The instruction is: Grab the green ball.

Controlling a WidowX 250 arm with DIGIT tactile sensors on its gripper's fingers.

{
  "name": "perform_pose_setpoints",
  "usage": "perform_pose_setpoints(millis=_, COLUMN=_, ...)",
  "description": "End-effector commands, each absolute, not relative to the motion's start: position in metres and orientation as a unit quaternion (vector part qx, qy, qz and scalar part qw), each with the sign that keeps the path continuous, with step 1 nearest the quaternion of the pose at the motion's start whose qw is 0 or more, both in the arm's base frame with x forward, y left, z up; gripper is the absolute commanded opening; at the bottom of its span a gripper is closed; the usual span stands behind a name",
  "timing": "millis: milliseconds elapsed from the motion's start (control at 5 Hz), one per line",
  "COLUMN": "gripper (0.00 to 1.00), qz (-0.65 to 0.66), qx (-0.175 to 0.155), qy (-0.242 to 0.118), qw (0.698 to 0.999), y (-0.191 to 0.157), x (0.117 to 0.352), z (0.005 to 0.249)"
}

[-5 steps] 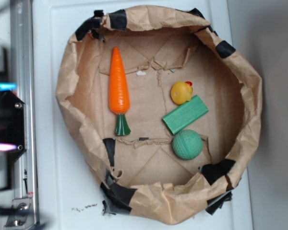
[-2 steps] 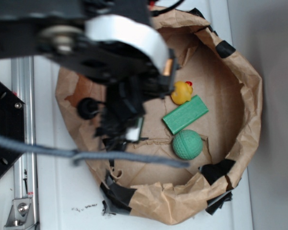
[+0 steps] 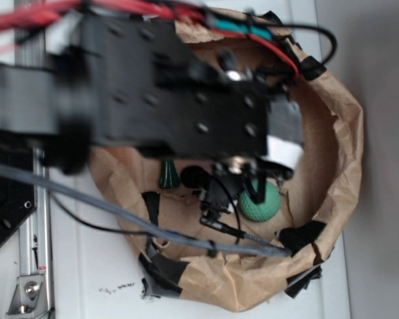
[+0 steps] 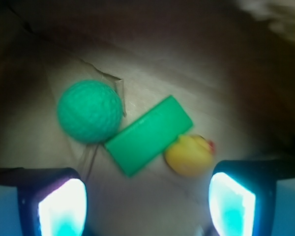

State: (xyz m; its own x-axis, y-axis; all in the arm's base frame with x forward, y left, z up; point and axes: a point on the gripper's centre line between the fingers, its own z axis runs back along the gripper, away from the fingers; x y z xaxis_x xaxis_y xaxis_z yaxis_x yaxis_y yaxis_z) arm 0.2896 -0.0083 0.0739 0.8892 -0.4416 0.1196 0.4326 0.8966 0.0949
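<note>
Currently gripper [image 4: 146,196] spread wide, nothing between fingers [image 4: 61,204]; hangs above bag floor [image 4: 187,64], prob. open so it can drop over the target. Ball [image 4: 90,118] sits on the paper, free, touching or just beside block [image 4: 148,135] end, duck [image 4: 188,155] at block's other side. Wrist view: ball is off toward one finger, not centred, so arm [image 3: 153,93] likely needs lateral shift before descent, else block gets nudged.
</note>
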Motion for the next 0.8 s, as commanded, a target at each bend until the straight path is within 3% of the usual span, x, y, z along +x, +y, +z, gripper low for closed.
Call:
perform_pose_setpoints(millis=0, gripper=1.00, qz=-0.316, qx=-0.016, qy=-0.106, qw=0.942, y=-0.068, x=0.298, z=0.059)
perform_pose_setpoints(millis=200, gripper=1.00, qz=-0.305, qx=-0.036, qy=-0.128, qw=0.943, y=-0.070, x=0.300, z=0.058)
perform_pose_setpoints(millis=400, gripper=0.60, qz=-0.269, qx=-0.031, qy=-0.133, qw=0.953, y=-0.069, x=0.310, z=0.047)
perform_pose_setpoints(millis=600, gripper=0.00, qz=-0.242, qx=-0.036, qy=-0.128, qw=0.961, y=-0.062, x=0.311, z=0.035)
